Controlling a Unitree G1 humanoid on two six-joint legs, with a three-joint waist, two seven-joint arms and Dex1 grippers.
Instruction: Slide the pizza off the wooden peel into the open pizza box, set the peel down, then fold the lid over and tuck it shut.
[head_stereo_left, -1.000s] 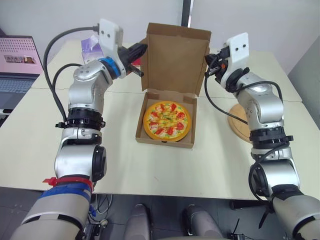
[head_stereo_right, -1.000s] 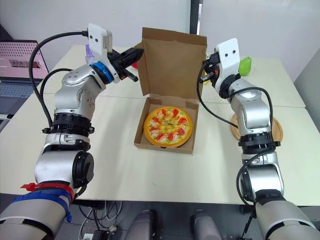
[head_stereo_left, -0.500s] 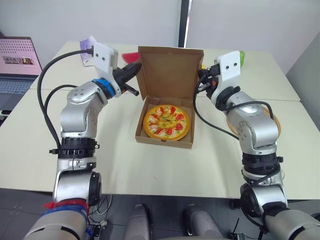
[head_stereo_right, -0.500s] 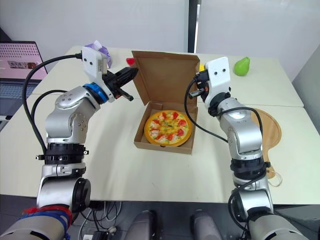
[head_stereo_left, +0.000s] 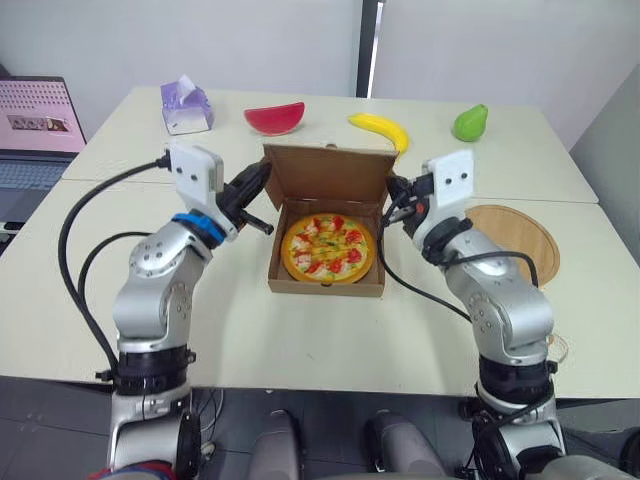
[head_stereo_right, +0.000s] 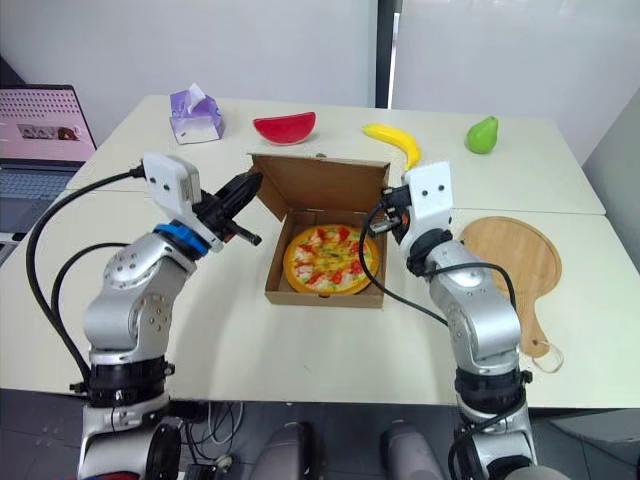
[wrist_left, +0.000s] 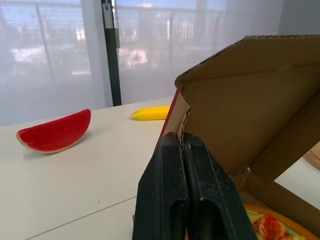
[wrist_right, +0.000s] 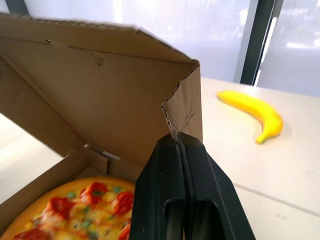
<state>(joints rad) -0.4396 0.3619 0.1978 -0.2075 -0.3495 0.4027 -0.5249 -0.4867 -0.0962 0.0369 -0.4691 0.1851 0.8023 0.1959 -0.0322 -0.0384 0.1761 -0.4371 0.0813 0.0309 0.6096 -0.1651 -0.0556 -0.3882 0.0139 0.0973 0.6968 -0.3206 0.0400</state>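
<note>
Pizza (head_stereo_left: 320, 248) is sitting in the box (head_stereo_left: 326, 287), with the lid (head_stereo_left: 325, 176) hanging half-lowered over it. Uneven lowering would risk a side flap buckling outside the wall or scraping the toppings. Left gripper (wrist_left: 182, 142) and right gripper (wrist_right: 179, 141) are each apparently pinching a lid flap, fingers closed tight, pizza just below.

Head pair high, wrists close
Both eyes look down over the table (head_stereo_left: 300, 330); wrist cameras face the pizza box (head_stereo_left: 325, 285) closely from opposite sides.
</note>
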